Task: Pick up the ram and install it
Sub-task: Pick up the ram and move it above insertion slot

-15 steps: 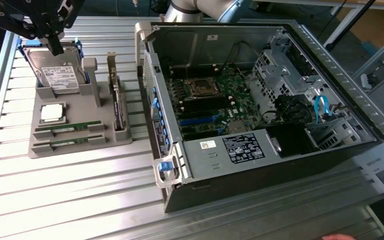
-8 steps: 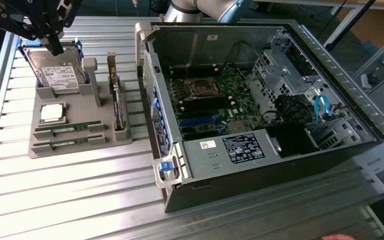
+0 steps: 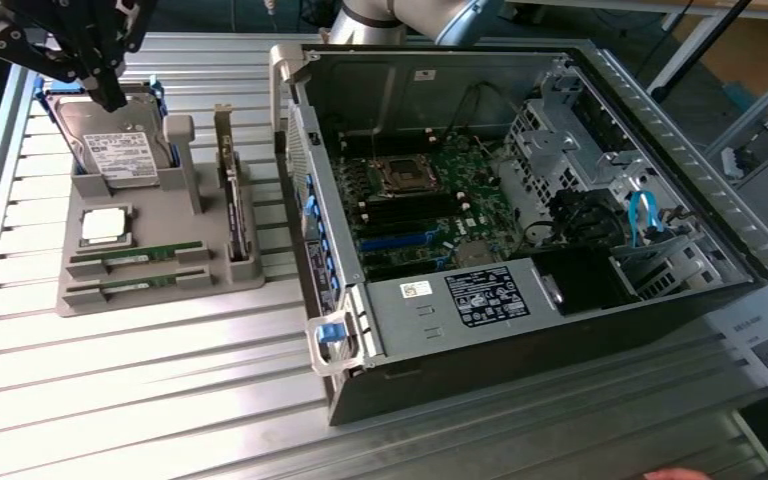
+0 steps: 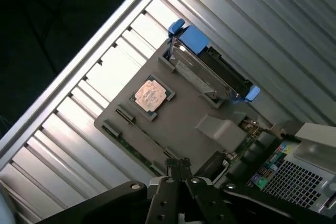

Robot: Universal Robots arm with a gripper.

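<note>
Two ram sticks, thin green boards, lie side by side in the front slots of the grey holder tray (image 3: 157, 300): one ram stick (image 3: 137, 255) and a second (image 3: 128, 286) nearer the front edge. In the wrist view a ram stick (image 4: 134, 149) shows as a thin green edge along the tray's rim. My gripper (image 3: 108, 98) hangs shut and empty above the hard drive (image 3: 120, 150) at the tray's far end, well away from the sticks. The fingertips (image 4: 179, 167) are pressed together with nothing between them. The open computer case (image 3: 518, 200) shows the motherboard's memory slots (image 3: 391, 218).
On the tray also sit a square silver processor (image 3: 104, 226) and an upright dark expansion card (image 3: 233, 210). The case's raised wall (image 3: 307, 190) stands between tray and motherboard. The ribbed metal table (image 3: 157, 390) extends toward the front. A fingertip (image 3: 678, 474) shows at the front edge.
</note>
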